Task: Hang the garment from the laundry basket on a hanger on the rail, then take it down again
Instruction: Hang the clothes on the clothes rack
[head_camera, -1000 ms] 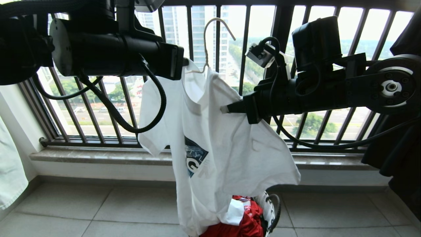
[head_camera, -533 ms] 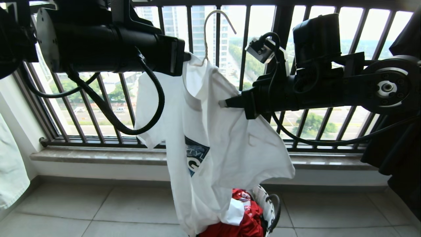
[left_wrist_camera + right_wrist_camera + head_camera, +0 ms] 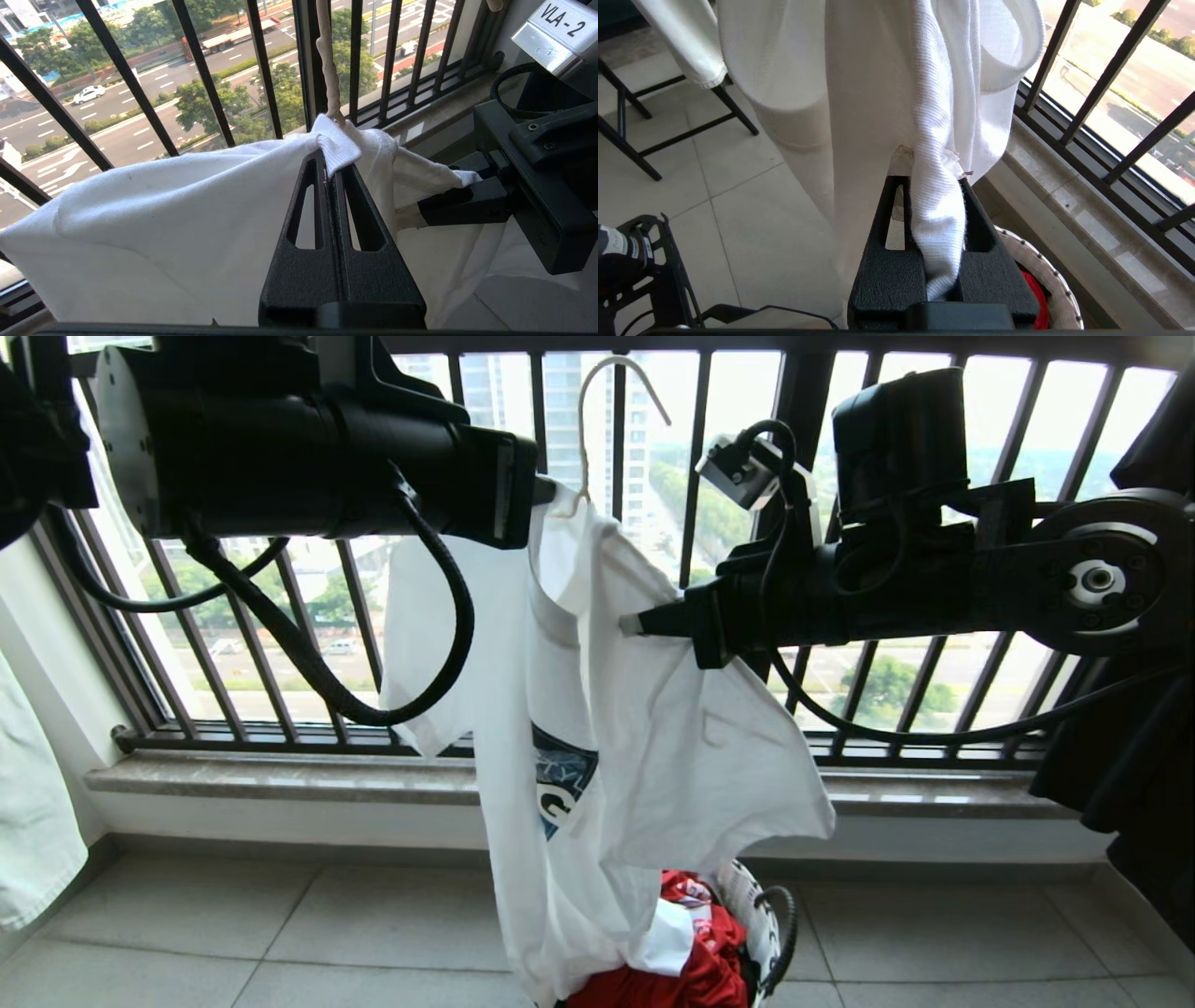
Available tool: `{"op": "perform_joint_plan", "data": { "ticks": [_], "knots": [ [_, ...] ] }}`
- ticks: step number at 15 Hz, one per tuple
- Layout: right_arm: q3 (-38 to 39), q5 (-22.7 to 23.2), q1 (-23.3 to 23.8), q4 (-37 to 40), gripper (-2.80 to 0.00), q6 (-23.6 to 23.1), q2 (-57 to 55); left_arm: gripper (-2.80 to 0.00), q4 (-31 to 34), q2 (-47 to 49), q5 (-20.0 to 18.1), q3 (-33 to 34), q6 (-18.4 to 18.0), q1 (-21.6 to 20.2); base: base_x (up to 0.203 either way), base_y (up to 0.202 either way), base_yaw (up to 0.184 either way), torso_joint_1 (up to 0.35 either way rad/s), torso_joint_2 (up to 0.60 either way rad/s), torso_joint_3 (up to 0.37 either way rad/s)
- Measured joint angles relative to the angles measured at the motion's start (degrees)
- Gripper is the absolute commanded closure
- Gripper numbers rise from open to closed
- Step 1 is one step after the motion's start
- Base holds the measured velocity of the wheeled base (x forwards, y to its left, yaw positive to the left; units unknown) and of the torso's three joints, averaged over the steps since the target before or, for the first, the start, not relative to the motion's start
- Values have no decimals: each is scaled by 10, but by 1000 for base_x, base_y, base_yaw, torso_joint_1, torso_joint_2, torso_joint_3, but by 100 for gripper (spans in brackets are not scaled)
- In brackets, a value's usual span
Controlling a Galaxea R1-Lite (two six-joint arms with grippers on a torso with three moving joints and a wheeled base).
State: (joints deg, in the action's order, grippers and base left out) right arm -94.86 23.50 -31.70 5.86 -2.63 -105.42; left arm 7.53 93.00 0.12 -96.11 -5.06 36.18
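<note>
Head view: both grippers' jaws clenched on garment (image 3: 597,709), left gripper (image 3: 332,161) at collar by hanger (image 3: 586,420), right gripper (image 3: 627,625) on shoulder. Lift evenly, keep hook upright.

Garment (image 3: 607,709) on hanger (image 3: 597,411), above laundry basket (image 3: 761,919), before railing (image 3: 280,616).

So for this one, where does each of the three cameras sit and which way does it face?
Head view: high, facing the barred window; both arms in frame, T-shirt between them.
Left wrist view: behind the left gripper, facing the window and street; its fingers pinch the collar beside the hanger.
Right wrist view: behind the right gripper, facing the shirt, floor and basket.
All share the T-shirt.
</note>
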Motion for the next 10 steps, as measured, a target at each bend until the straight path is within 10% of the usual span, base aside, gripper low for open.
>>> {"op": "perform_joint_plan", "data": {
  "ticks": [10],
  "knots": [
    [-17, 2, -1, -1, 0, 1, -7, 0, -1, -4, 12, -9, -3, 0, 0, 0, 0, 0, 0, 0]
  ]
}}
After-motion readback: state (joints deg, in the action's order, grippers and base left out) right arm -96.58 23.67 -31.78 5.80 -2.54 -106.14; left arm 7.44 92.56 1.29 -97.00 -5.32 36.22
